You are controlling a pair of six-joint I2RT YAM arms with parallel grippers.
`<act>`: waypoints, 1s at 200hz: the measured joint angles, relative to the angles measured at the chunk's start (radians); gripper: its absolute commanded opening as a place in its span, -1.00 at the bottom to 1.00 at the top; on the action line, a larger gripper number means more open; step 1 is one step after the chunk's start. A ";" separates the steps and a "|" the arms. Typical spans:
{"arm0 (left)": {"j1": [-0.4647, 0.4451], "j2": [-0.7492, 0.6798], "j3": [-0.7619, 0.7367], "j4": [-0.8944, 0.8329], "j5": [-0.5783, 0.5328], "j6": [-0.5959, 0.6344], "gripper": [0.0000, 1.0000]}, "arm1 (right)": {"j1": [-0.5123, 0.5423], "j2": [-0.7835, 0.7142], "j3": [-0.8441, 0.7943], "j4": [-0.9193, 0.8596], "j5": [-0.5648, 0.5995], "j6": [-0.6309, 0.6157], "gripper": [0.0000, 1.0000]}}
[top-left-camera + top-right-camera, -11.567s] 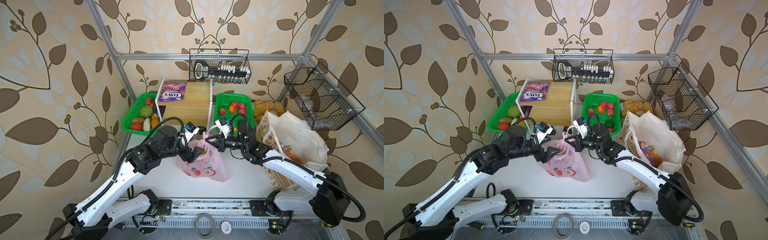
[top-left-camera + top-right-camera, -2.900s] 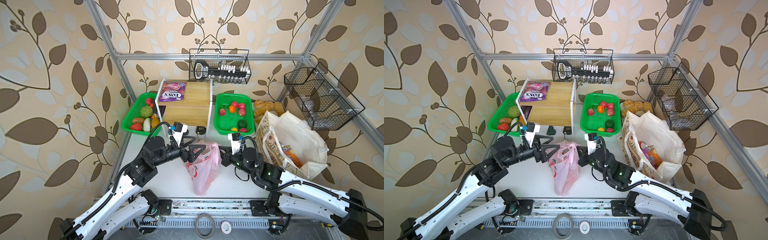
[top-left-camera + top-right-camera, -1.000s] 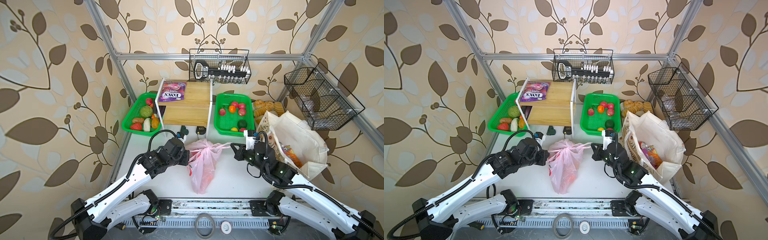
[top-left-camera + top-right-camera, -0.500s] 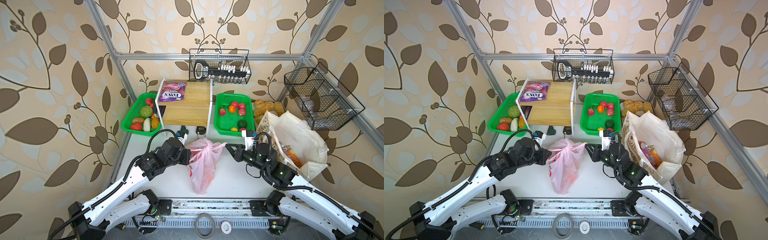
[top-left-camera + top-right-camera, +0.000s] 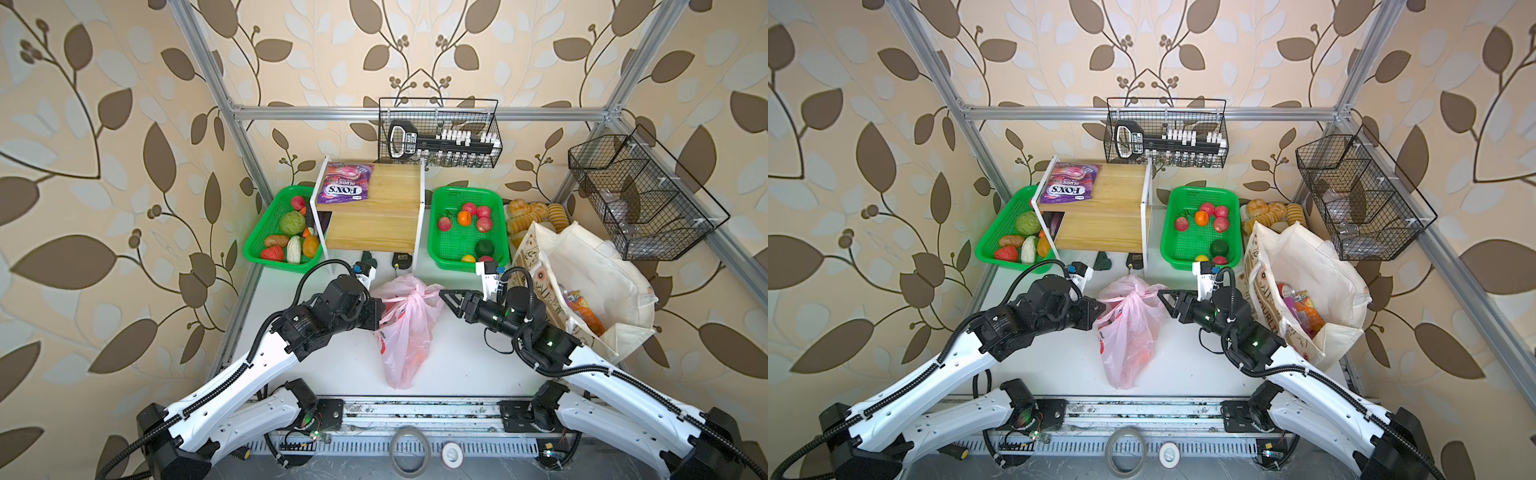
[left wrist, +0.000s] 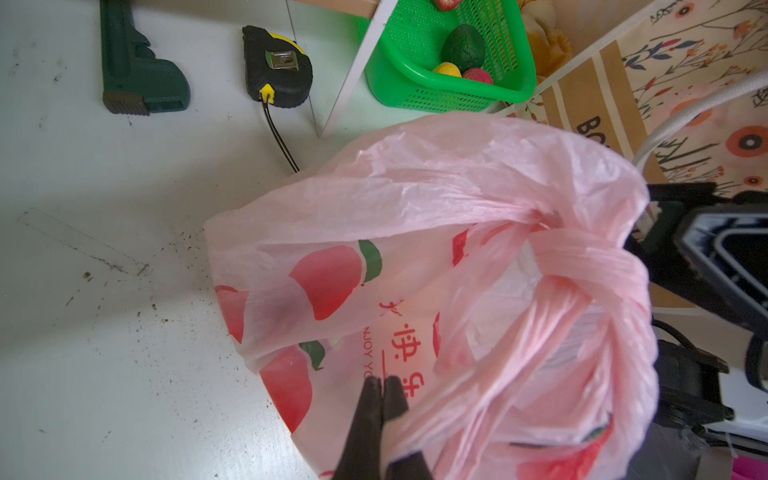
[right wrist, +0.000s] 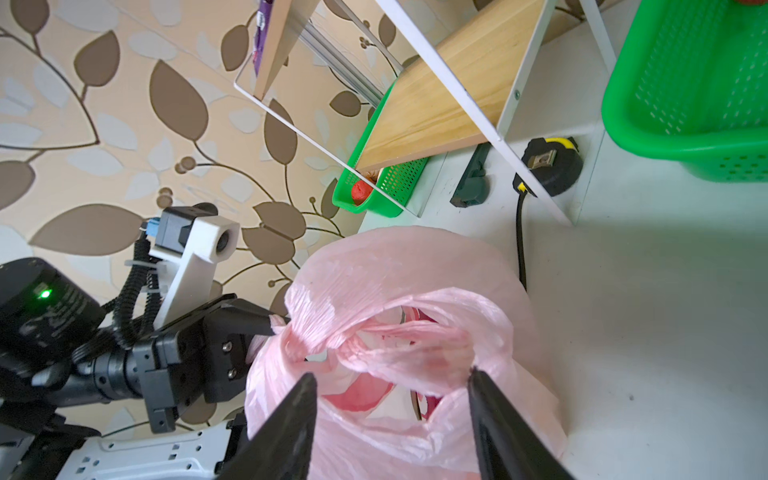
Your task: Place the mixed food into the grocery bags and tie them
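Pink bag (image 5: 405, 332) lay knotted on the tabletop (image 5: 457, 365) between both arms. Left tool (image 6: 382, 390) clenched its twisted handle (image 7: 293, 328), probably bracing the knot (image 6: 582, 266). Right tool (image 7: 390, 374) stood released, jaws apart, facing it. Beyond, the tote (image 5: 590, 266) held packets (image 5: 579, 307).

Left arm (image 5: 249, 365) and right arm (image 5: 623, 386) are white near the base rail (image 5: 415, 409) and black farther along, with ribbed black cables.

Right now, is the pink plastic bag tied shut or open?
Tied: the pink plastic bag has a knot at its top.
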 measured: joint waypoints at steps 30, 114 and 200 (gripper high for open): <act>0.000 0.000 0.000 0.002 0.005 -0.005 -0.93 | 0.004 0.043 -0.003 0.028 0.044 0.073 -0.13; 0.000 0.000 0.000 0.006 -0.005 -0.008 -0.93 | 0.039 0.029 -0.001 -0.040 0.198 0.114 -1.00; 0.000 -0.030 -0.011 -0.011 -0.031 -0.008 -0.92 | -0.047 -0.032 0.018 -0.119 0.175 0.072 -0.31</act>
